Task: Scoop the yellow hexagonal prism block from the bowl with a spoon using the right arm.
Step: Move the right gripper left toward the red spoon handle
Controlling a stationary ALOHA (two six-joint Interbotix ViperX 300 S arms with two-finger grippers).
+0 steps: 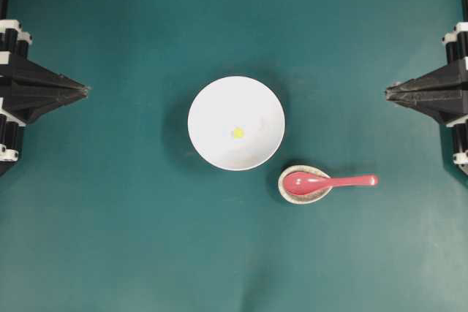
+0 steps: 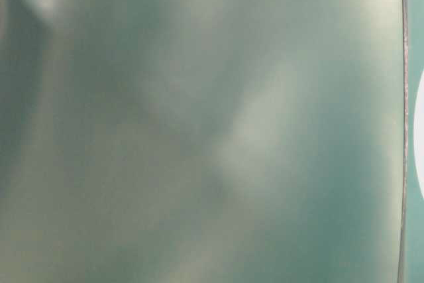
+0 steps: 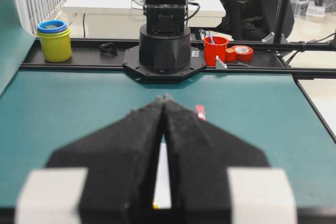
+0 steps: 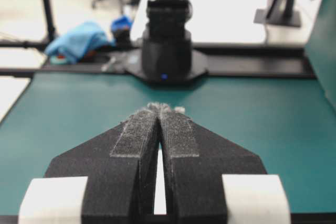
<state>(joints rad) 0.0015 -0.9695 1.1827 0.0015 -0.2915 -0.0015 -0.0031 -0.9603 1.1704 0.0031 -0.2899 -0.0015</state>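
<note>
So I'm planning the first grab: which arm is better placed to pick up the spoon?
Right. The spoon lies on that side, its handle pointing toward the right gripper; the left gripper would have to cross past the bowl.

Teal table [image 1: 110,239], matte surface. Speckled off-white spoon rest [image 1: 292,193] sits on it, toward the near right.

Left wrist view, beyond the table's far edge, on a black rail:
- yellow cup [image 3: 54,43] with a blue ring on top, far left
- small black item [image 3: 108,48] just right of the cup, kind unclear
- red cup [image 3: 216,50] toward the right
- red tape roll [image 3: 243,53] touching that red cup's right side

Right wrist view: crumpled blue cloth [image 4: 79,40] past the table's far left corner.
</note>
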